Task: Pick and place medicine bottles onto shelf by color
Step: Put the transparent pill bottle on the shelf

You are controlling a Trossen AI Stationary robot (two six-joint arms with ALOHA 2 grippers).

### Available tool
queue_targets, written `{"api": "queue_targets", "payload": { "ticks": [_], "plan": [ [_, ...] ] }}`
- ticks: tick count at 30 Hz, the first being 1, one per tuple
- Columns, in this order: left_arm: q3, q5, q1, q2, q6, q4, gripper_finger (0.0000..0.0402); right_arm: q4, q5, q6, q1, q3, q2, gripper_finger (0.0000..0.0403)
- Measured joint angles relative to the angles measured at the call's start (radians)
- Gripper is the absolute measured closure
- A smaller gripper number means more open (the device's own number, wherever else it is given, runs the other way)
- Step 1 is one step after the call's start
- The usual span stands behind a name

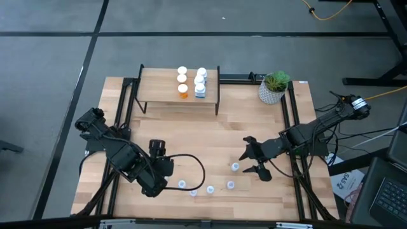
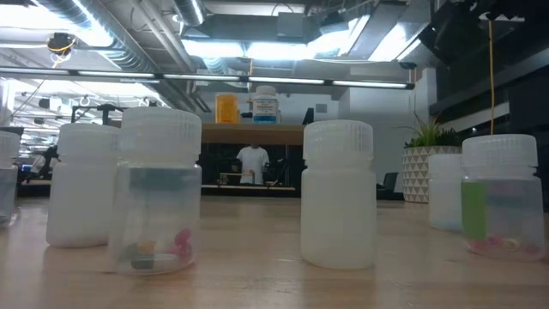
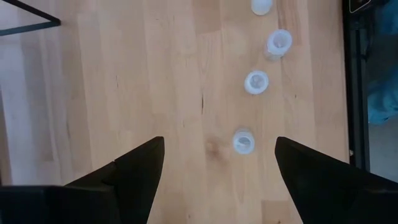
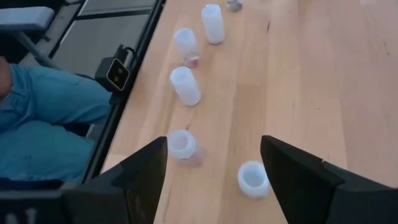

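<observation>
The desk (image 1: 210, 127) is carrying everything, and the shelf (image 1: 159, 81) is standing at its twelve o'clock edge in the overhead picture. The plant pot (image 1: 273, 89) is sitting at about two o'clock, just beside the shelf's right end.

Two dark arms are reaching in. The left pincer (image 1: 166, 170) is hovering at roughly seven o'clock with its fingers spread wide and nothing between them; its own camera is showing a pale vial (image 3: 243, 142) standing on the wood between the two finger tips (image 3: 146, 163). The right pincer (image 1: 252, 159) is hanging at about four o'clock, also spread wide and empty.

On the shelf, six bottles are standing in two short columns: three on the left, the front one being an orange bottle (image 1: 183, 91), and three on the right, with the blue-labelled bottle (image 1: 200, 91) at the front.

Six pale vials are still standing on the desk along the six o'clock side: five in a loose row (image 1: 210, 189), and a sixth (image 1: 235, 166) just beside the right pincer.
</observation>
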Motion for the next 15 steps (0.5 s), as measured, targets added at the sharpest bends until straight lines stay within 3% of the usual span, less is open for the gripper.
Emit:
{"api": "queue_targets", "payload": {
  "ticks": [7, 15],
  "plan": [
    [0.000, -0.001, 0.000, 0.000, -0.001, 0.000, 0.0101, -0.064, 0.005, -0.004, 0.000, 0.143, 0.183, 0.0142],
    [0.000, -0.002, -0.002, 0.000, -0.026, 0.000, 0.0101, -0.602, 0.017, -0.065, 0.000, 0.516, 0.463, 0.0142]
  ]
}}
